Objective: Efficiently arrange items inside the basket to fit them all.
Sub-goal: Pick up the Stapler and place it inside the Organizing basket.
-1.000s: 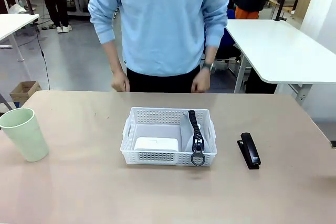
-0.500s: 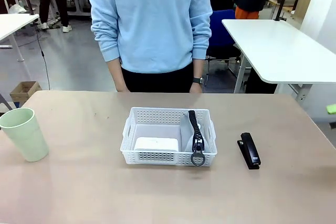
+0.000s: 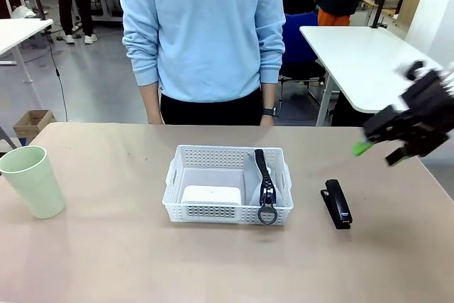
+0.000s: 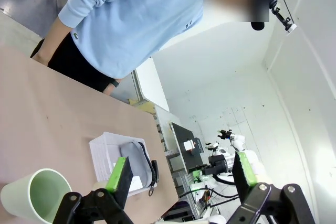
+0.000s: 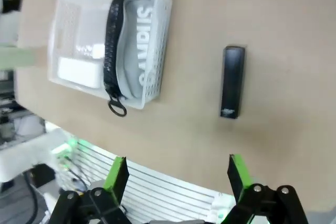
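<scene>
Swinging in from the right edge, the right tool (image 3: 377, 154) now hangs wide and empty over the counter (image 3: 106, 260), above and right of the black stapler (image 3: 338, 204). That stapler lies flat just right of the white basket (image 3: 227, 212), its long axis pointing toward the person, so the right arm is nearer.

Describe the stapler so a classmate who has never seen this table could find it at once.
Find the white lattice basket mid-table. On the tabletop to its right, apart from it, lies the stapler. It is the only slim black bar outside the basket.
</scene>
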You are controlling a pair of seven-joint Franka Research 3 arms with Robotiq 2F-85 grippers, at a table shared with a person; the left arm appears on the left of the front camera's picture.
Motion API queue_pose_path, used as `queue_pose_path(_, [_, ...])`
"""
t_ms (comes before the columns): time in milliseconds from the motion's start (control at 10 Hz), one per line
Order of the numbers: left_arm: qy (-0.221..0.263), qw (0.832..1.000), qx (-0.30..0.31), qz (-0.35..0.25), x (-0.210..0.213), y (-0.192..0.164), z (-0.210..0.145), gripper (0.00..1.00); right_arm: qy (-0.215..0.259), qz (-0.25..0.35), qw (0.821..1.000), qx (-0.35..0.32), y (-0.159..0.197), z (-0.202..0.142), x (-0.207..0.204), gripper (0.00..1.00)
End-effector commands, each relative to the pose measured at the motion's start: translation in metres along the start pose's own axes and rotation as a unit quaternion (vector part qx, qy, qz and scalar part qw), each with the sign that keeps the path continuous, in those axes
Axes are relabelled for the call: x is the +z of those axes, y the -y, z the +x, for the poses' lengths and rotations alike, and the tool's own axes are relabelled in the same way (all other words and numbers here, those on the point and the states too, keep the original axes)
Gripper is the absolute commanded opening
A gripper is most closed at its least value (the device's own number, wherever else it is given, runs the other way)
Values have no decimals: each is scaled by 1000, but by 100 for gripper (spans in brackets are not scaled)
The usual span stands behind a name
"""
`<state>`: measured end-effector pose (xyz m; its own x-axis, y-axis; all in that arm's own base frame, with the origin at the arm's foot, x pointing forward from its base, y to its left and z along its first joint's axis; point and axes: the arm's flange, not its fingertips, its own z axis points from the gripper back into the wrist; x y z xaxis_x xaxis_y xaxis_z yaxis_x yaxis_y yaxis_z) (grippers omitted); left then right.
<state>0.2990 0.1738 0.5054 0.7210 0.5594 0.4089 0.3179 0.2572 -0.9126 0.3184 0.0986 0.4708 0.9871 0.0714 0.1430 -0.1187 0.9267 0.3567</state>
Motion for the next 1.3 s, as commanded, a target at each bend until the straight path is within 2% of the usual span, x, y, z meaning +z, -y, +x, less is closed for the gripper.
queue_pose_path(0, [6, 1000, -9, -12, 0, 1, 1, 100, -16, -92, 996, 9, -36, -43, -43, 100])
queue_pose_path(100, [6, 1000, -9, -12, 0, 1, 1, 100, -11, -153, 988, -8, -52, -42, -60, 100])
queue_pose_path(200, [6, 1000, -9, -12, 0, 1, 1, 100, 2, -173, 985, -27, -53, -39, -66, 100])
queue_pose_path(300, [6, 1000, -9, -12, 0, 1, 1, 100, 31, -180, 980, -75, -43, -35, -57, 100])
queue_pose_path(400, [6, 1000, -9, -12, 0, 1, 1, 100, -20, -133, 991, 3, -72, -23, -60, 100])
queue_pose_path(600, [6, 1000, -9, -12, 0, 1, 1, 100, -20, -133, 991, 3, -72, -23, -60, 100])
queue_pose_path(700, [6, 1000, -9, -12, 0, 1, 1, 100, -5, -158, 987, -19, -73, -23, -64, 100])
queue_pose_path(900, [6, 1000, -9, -12, 0, 1, 1, 100, -15, -170, 985, -37, -50, 3, -70, 100])
queue_pose_path(1200, [6, 1000, -9, -12, 0, 1, 1, 100, -11, -178, 982, -57, -18, 20, -91, 100])
